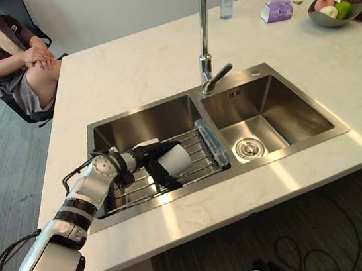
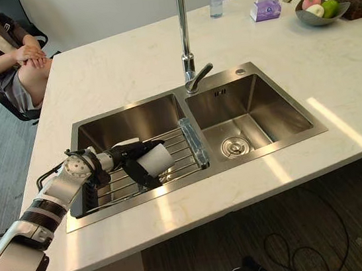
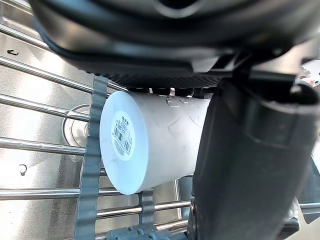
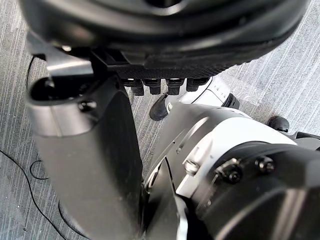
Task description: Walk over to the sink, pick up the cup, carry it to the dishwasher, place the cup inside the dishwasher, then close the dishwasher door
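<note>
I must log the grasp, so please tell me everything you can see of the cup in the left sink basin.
The cup is plain white and tapered, perhaps paper or plastic, with a barcode sticker on its flat base. It lies on its side over the wire rack in the left sink basin. The left hand has fingers and thumb spread either side of it. Whether it touches the rack is unclear.

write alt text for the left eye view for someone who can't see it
The left robot hand is open around a white cup on its side over a wire rack in the left basin of a steel double sink. A person sits by the far left corner of the pale worktop.
</note>
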Robot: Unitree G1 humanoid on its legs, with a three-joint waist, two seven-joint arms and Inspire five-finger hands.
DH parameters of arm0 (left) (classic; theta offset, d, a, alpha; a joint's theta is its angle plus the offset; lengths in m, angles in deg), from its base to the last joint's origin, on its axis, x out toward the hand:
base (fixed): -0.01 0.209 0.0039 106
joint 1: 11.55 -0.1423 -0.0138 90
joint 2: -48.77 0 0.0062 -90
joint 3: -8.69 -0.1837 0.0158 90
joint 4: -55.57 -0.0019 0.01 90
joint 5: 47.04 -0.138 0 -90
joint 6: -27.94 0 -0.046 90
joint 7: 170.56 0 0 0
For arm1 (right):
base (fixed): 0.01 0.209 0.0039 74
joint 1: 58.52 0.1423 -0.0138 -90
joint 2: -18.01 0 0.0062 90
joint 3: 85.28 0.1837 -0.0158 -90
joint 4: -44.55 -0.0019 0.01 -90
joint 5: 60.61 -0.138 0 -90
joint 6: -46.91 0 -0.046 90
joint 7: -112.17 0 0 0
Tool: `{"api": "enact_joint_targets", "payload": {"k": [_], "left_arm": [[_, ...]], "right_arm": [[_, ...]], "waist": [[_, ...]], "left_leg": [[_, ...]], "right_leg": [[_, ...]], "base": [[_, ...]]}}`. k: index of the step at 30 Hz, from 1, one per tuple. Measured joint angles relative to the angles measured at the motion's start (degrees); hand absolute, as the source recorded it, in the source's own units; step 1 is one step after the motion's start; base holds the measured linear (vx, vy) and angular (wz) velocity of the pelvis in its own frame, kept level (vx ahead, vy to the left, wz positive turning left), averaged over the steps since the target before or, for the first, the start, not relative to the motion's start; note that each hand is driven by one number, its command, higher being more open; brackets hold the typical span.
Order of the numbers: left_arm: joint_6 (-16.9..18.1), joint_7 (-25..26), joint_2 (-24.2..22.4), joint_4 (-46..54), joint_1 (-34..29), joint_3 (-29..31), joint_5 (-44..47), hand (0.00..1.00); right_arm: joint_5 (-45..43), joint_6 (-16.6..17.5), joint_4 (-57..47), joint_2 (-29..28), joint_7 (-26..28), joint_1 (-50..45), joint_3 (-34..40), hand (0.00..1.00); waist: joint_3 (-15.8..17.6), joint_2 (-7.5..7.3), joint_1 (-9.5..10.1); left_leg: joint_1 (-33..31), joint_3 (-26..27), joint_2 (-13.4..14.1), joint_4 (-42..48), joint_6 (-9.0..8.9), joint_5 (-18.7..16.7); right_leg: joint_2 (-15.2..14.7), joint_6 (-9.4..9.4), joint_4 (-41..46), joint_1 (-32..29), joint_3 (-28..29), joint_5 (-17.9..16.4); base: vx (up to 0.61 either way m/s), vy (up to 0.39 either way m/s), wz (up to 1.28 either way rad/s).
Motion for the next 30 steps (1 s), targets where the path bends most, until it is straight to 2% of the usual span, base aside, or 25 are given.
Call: {"api": "enact_joint_targets", "payload": {"k": [8,12,17,25,30], "left_arm": [[0.71,-0.49,-0.7,-0.92,0.52,0.16,-1.96,1.0],[-0.04,-1.03,-1.21,-1.06,0.41,1.1,-1.91,1.0],[-5.17,-0.11,-1.57,-1.53,0.08,2.66,5.59,1.0],[-6.58,-0.13,-1.71,-3.26,-1.66,5.87,14.5,1.0],[-6.57,-0.12,-1.71,-3.34,-1.99,6.21,16.17,1.0]], "right_arm": [[0.01,0.29,-0.02,0.02,-0.21,-0.02,-0.93,1.0],[0.07,0.31,-0.04,0.01,-0.23,-0.01,-0.99,1.0],[0.07,0.38,-0.04,-0.01,-0.6,-0.03,-1.08,1.0],[0.15,0.45,-0.5,-0.02,-0.79,-0.09,-1.65,1.0],[0.15,0.49,-0.94,-0.05,-0.82,-0.07,-2.15,1.0]], "waist": [[0.18,-0.28,0.16],[0.2,-0.32,0.25],[0.23,-0.36,0.24],[0.28,-0.4,0.36],[0.48,-0.49,0.67]], "left_leg": [[0.31,0.15,0.18,-0.36,-0.08,-0.03],[0.45,0.29,0.17,-0.45,-0.09,-0.04],[0.59,0.5,0.18,-0.56,-0.21,-0.1],[0.95,0.73,0.17,-0.97,-0.41,-0.14],[1.15,0.81,0.15,-0.96,-0.31,-0.08]], "right_leg": [[0.24,0.11,-0.2,-0.03,0.09,-0.09],[0.26,0.12,-0.19,-0.03,0.25,-0.09],[0.3,0.12,-0.2,-0.02,0.57,-0.09],[0.35,0.26,-0.2,-0.01,0.73,-0.19],[0.35,0.31,-0.03,0.25,0.78,-0.24]], "base": [[-0.02,-0.004,0.0],[0.0,0.0,0.0],[-0.01,-0.002,-0.01],[0.0,0.0,0.0],[0.0,0.0,0.0]]}}
